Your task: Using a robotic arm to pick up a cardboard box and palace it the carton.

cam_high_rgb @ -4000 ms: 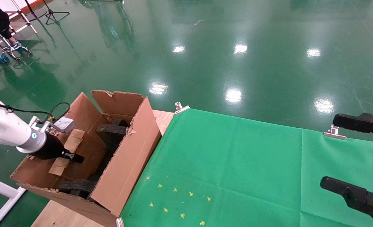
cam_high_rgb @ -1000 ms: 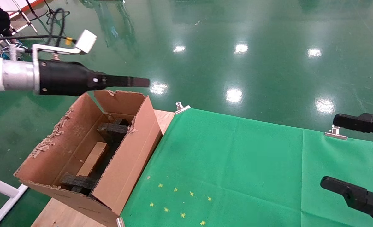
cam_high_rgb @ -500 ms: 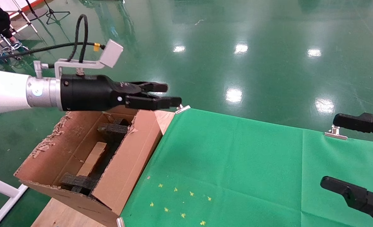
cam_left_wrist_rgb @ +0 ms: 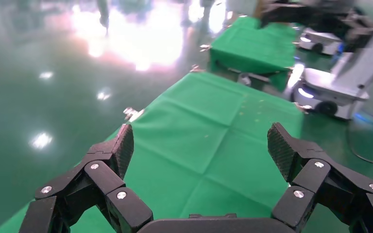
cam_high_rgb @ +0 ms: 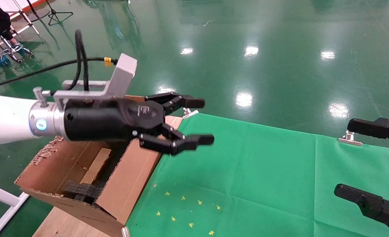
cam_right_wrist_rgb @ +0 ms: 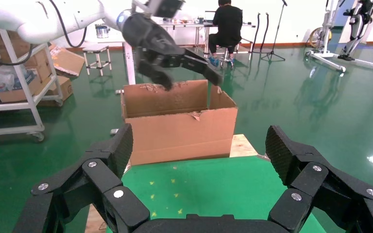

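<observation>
- The placing step looks done: you can see the cardboard box [cam_high_rgb: 95,165] lying inside the carton [cam_high_rgb: 125,184], on its floor between the black foam blocks [cam_high_rgb: 81,191].
- The carton sits at the left edge of the bench [cam_high_rgb: 59,223], its flaps upright, just beside the green cloth [cam_high_rgb: 247,171].
- Your left gripper [cam_high_rgb: 199,121] hangs in the air above the carton's far right corner, reaching out over the cloth's far left corner; it is released, jaws spread wide, with nothing between them.
- The robotic arm [cam_high_rgb: 7,118] runs nearly level from the left, the wrist's blue light ring [cam_high_rgb: 41,124] facing you.
- Your right gripper [cam_high_rgb: 362,161] is parked above the right part of the cloth, also spread and empty.
- Next, I judge, you need only carry the left arm clear without clipping the carton's flap; no other box shows on the cloth.
</observation>
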Motion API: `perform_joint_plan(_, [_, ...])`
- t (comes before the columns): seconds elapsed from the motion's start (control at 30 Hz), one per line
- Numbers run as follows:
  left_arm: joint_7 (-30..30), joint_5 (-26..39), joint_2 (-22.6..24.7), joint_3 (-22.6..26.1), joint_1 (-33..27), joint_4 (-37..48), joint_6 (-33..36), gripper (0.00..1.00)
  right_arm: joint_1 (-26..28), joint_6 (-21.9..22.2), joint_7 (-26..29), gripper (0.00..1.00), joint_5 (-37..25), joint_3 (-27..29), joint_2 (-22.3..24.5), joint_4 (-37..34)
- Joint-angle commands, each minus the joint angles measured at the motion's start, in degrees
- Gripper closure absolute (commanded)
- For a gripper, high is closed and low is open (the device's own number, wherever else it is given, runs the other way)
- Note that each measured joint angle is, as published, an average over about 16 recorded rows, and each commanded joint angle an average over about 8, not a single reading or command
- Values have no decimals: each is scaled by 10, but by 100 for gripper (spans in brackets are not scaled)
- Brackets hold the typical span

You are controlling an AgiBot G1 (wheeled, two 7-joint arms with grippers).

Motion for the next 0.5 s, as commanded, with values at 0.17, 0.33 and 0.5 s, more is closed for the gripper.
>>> perform_joint_plan(0.17, [43,-33,-3,-50,64,-71,5,0,0,0,0,0,0,0,0,0])
perform_joint_plan(0.33, [76,-59,-5,-89,112,-125,9,0,0,0,0,0,0,0,0,0])
perform_joint_plan(0.5, [98,-78,-6,-118,149,-165,13,0,0,0,0,0,0,0,0,0])
